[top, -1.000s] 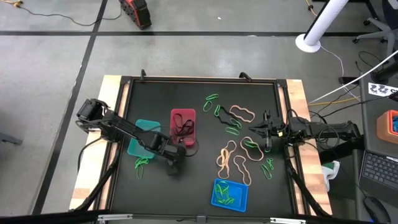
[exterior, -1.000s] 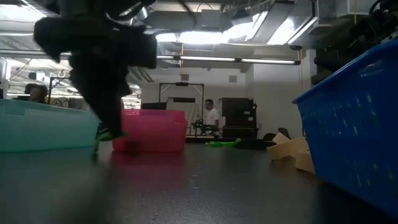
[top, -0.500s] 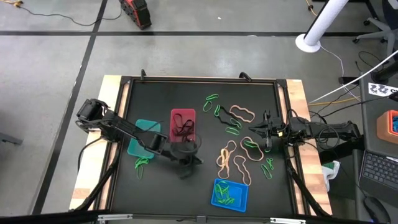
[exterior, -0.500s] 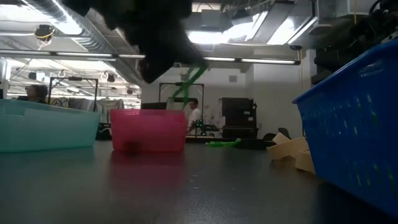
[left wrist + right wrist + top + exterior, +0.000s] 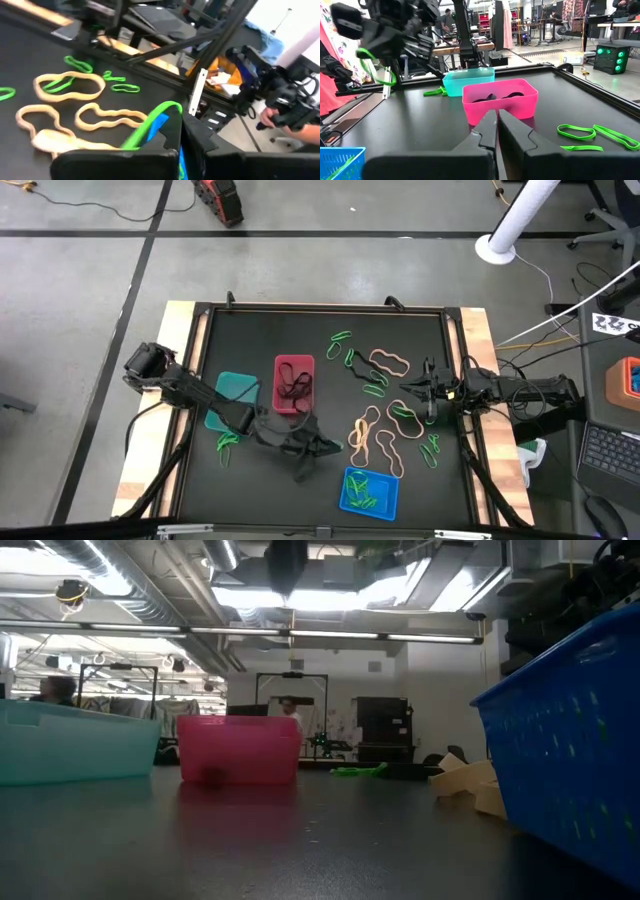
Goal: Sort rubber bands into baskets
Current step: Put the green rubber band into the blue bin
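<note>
Left gripper (image 5: 318, 446) has swung from beside the red basket (image 5: 294, 383) toward the blue basket (image 5: 369, 492), jaws clamped on a green band (image 5: 150, 122) to drop there; right gripper (image 5: 428, 392) idles, jaws together.

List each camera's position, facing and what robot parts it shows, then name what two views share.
High view: overhead, straight down on the table; both arms, left gripper, right gripper.
Low view: table height, level across toward the red basket; a dark arm part at top.
Left wrist view: past its shut fingers holding a green rubber band.
Right wrist view: past its shut fingers toward the red basket.
Shared: the teal basket shows in the low and right wrist views.
</note>
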You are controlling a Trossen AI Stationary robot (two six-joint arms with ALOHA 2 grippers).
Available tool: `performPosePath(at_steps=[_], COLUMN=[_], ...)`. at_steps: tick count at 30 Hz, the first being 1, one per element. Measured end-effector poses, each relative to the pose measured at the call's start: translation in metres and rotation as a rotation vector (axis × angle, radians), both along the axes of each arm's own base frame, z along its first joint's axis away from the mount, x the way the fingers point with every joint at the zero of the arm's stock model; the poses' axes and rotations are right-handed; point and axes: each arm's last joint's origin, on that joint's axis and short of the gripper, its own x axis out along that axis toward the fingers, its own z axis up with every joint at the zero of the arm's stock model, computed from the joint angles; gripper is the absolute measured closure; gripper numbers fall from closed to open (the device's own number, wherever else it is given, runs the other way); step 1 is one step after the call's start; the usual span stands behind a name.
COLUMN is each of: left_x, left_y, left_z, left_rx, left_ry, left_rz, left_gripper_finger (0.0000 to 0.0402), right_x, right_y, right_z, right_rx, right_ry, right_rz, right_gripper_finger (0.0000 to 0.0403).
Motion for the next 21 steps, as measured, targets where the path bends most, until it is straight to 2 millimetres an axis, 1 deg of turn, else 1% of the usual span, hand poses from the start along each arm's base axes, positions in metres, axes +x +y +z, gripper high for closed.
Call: performPosePath(at_steps=[6, 9, 12, 15, 18, 21], left_x=[0.029, 0.046, 0.063, 0.078, 0.087, 0.090], left_y=[-0.027, -0.038, -0.049, -0.059, -0.065, -0.066], left_z=[0.001, -0.005, -0.015, -0.032, -0.051, -0.066], left_rx=[0.069, 0.092, 0.099, 0.109, 0.119, 0.132], left_ry=[-0.031, -0.038, -0.034, -0.013, 0.019, 0.048], left_rz=[-0.042, -0.053, -0.060, -0.067, -0.087, -0.090], left_gripper_finger=[0.0401, 0.0401, 0.0401, 0.0401, 0.0401, 0.0395], right_x=[0.000, 0.000, 0.000, 0.000, 0.000, 0.000], right_y=[0.000, 0.000, 0.000, 0.000, 0.000, 0.000], right_z=[0.000, 0.000, 0.000, 0.001, 0.001, 0.001], right_rx=[0.000, 0.000, 0.000, 0.000, 0.000, 0.001], right_ry=[-0.004, -0.004, -0.004, -0.005, -0.006, -0.006], right_rz=[-0.002, -0.002, -0.002, -0.002, -0.002, -0.002], right_gripper_finger=[0.0384, 0.0384, 0.0384, 0.0384, 0.0384, 0.0384])
